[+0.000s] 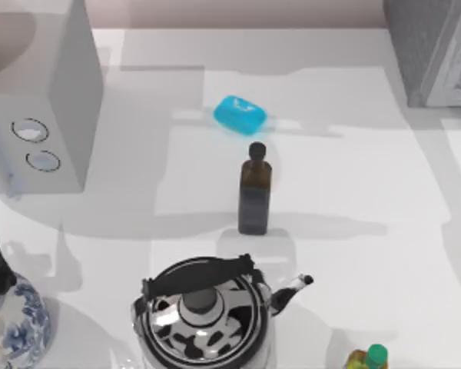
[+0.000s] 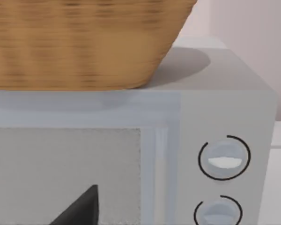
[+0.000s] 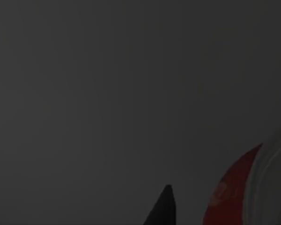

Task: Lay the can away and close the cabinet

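Observation:
The cabinet stands at the table's far right corner, a grey speckled unit with a pale framed door panel along its right side. The right wrist view is dark; a red sliver of the can shows at its edge. Close beside the can is a dark tip of my right gripper, and I cannot tell whether it touches the can. My left gripper shows as a dark tip in front of the white box's window.
A white box with two round dials stands at the far left, with a wicker basket on top. Mid-table are a blue block and a dark brown bottle. A kettle, a blue-and-white vase and a small green-capped yellow bottle line the front.

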